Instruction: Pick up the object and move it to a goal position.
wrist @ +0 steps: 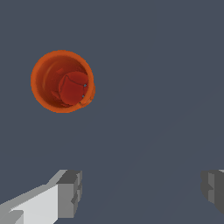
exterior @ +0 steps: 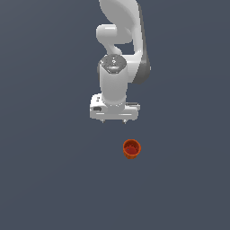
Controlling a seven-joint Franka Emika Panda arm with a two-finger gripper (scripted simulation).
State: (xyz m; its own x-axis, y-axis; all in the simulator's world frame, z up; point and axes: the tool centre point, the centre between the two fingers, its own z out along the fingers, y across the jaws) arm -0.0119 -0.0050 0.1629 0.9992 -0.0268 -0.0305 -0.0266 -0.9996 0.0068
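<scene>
Tabletop (exterior: 40, 179): flat, uniform dark slate-grey, filling both views, no edge or wall visible. Orange-red ribbed cup (exterior: 131, 149) stands upright on it, mouth up, alone, just nearer than the arm and slightly toward the exterior view's right. Farther back, pincer (exterior: 114, 120) hangs released, fingers (wrist: 70, 192) spread wide, clear of the cup (wrist: 62, 81).

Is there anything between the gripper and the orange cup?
Nothing: in both views only bare grey floor separates the open gripper from the cup.
</scene>
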